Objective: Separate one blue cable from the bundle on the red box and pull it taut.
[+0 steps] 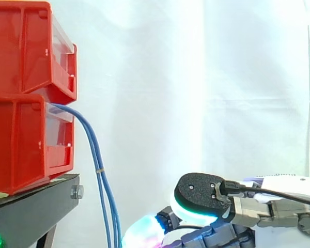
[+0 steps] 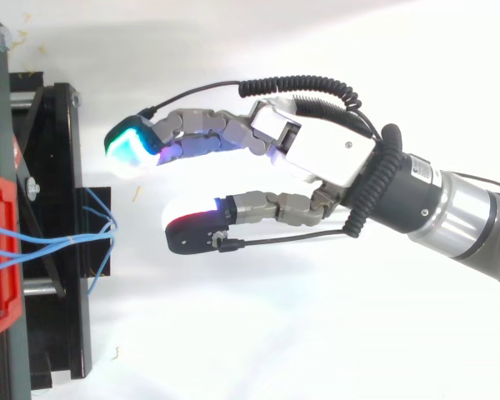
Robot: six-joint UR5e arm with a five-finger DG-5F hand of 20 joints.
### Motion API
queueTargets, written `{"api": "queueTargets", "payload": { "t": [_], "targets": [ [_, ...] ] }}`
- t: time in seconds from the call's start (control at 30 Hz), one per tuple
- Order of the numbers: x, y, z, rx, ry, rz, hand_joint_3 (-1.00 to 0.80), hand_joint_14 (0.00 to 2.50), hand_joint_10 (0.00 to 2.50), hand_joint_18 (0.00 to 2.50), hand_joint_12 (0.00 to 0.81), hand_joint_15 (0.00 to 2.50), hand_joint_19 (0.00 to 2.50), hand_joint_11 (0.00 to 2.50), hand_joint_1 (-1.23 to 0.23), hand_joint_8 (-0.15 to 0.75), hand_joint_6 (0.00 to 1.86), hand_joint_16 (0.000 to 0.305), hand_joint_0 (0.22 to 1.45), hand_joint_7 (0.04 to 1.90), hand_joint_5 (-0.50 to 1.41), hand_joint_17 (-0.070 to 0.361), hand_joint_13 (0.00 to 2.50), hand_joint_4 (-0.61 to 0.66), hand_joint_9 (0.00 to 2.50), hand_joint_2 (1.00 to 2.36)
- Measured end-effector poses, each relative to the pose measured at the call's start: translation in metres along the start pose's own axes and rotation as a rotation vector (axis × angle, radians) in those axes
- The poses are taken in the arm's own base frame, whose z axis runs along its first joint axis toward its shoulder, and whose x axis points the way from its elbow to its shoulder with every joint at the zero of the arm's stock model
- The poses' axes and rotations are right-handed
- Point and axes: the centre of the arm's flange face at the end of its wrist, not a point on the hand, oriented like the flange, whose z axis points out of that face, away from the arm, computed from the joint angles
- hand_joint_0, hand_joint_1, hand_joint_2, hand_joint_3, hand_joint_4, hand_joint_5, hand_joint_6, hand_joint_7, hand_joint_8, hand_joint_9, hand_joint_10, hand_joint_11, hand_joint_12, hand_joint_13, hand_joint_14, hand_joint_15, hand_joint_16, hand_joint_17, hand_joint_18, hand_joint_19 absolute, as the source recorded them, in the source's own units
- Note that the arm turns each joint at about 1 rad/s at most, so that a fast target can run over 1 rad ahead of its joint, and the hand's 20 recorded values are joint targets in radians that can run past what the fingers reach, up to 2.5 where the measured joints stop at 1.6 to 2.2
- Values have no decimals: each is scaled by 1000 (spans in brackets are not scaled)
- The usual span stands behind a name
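Note:
Several thin blue cables (image 1: pixel 95 155) come out of the lower red bin (image 1: pixel 20 144) and hang down together in front of the black stand; a small pale tie holds them partway down. From above, the cables (image 2: pixel 67 242) run from the red bin (image 2: pixel 0 250) across the stand's edge. My hand (image 2: pixel 325 154) reaches in from the right, open, its fingers slightly bent and the thumb spread apart from them. The glowing fingertips (image 2: pixel 129 146) stop a short way right of the cables, touching nothing. In the side view the hand (image 1: pixel 258 212) is low, level with the cables' lower part.
A second red bin (image 1: pixel 26 51) is stacked on the lower one. Both rest on the black stand (image 1: pixel 36 206), whose frame (image 2: pixel 58 167) fills the left side from above. A white curtain hangs behind, and white floor lies under the hand.

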Motion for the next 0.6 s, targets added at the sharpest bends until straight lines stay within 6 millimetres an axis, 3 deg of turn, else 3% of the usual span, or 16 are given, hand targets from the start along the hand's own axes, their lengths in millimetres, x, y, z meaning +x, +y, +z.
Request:
{"api": "queueTargets", "payload": {
  "t": [0.33, 0.6],
  "targets": [
    [26, -18, 21, -91, -37, 0, -485, 13, 8, 509, 379, 344, 433, 198, -551, 244, 502, 50, 453, 683, -143, 112, 681, 205, 700, 1000],
    [42, -14, 27, -129, 19, 22, -486, 13, 8, 524, 379, 356, 442, 202, -552, 246, 502, 50, 456, 681, -143, 112, 700, 202, 711, 1000]
  ]
}}
